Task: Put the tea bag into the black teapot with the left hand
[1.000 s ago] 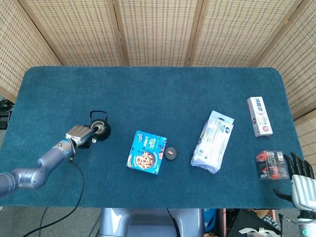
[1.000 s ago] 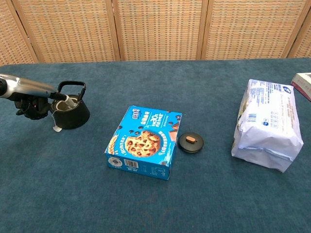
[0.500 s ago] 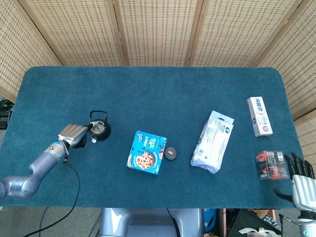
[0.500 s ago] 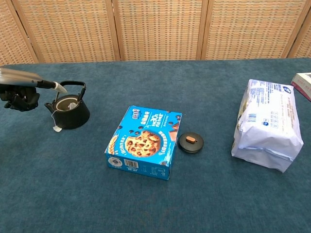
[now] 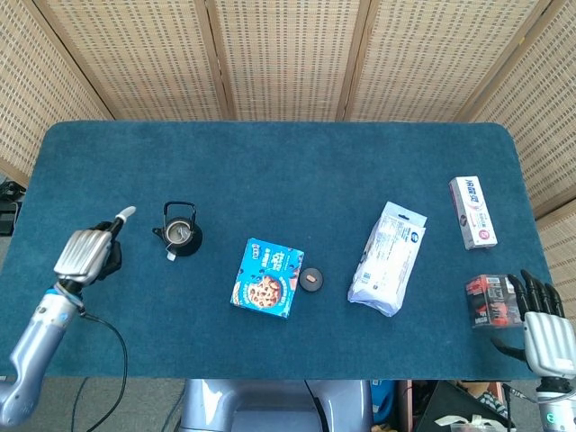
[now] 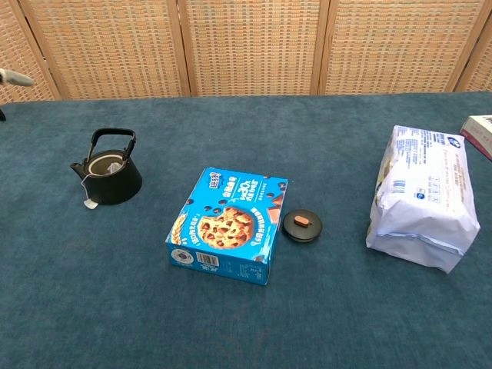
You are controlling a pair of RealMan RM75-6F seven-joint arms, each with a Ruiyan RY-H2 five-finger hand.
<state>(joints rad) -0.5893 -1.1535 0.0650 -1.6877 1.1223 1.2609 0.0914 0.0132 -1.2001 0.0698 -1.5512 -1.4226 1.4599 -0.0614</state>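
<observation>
The black teapot (image 5: 180, 236) (image 6: 111, 181) stands lidless at the left of the blue table. The tea bag (image 6: 114, 166) lies inside it, and its string runs over the rim to a white tag (image 6: 91, 204) (image 5: 169, 256) on the cloth. My left hand (image 5: 88, 252) hangs left of the pot, well apart from it, holding nothing, one finger stretched out. In the chest view only a fingertip (image 6: 11, 76) shows at the left edge. My right hand (image 5: 544, 328) rests at the table's front right corner with fingers spread and nothing in it.
The pot's black lid (image 5: 309, 280) (image 6: 301, 225) lies beside a blue cookie box (image 5: 268, 277) (image 6: 227, 224). A white bag (image 5: 389, 256) (image 6: 423, 196) lies right of centre. A toothpaste box (image 5: 472, 211) and a black-red box (image 5: 493, 300) sit at the right.
My left hand has let go of the tea bag at the pot and drawn back to the left, away from it. The bag stays in the pot with its tag hanging outside.
</observation>
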